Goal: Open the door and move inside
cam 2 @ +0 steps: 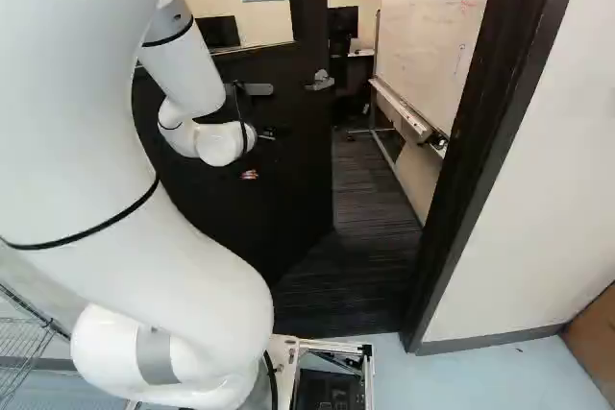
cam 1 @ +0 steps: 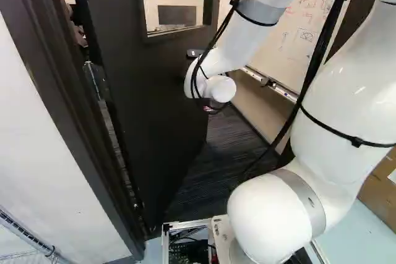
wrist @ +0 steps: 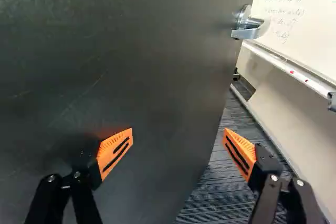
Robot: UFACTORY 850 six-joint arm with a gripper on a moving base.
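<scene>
The dark door (cam 1: 145, 103) stands ajar, swung into the room beyond; in the right base view the door (cam 2: 288, 160) leaves a gap on its handle side. My gripper (cam 2: 252, 173) shows only in part there, in front of the door's face. In the wrist view the gripper (wrist: 178, 140) has its fingers wide apart with nothing between them, one over the door (wrist: 131, 66), the other beyond its edge over the floor. The silver door handle (wrist: 248, 27) is ahead of the fingers, near the door's edge; the same handle (cam 2: 320, 81) appears in the right base view.
The doorway frame stands close on both sides, its right post (cam 2: 480, 141) beside a white wall (cam 2: 548, 180). Through the opening are dark carpet (cam 2: 360, 247) and a whiteboard (cam 2: 432, 21) on a wheeled stand. A wire rack (cam 2: 24, 333) stands at the left of the right base view.
</scene>
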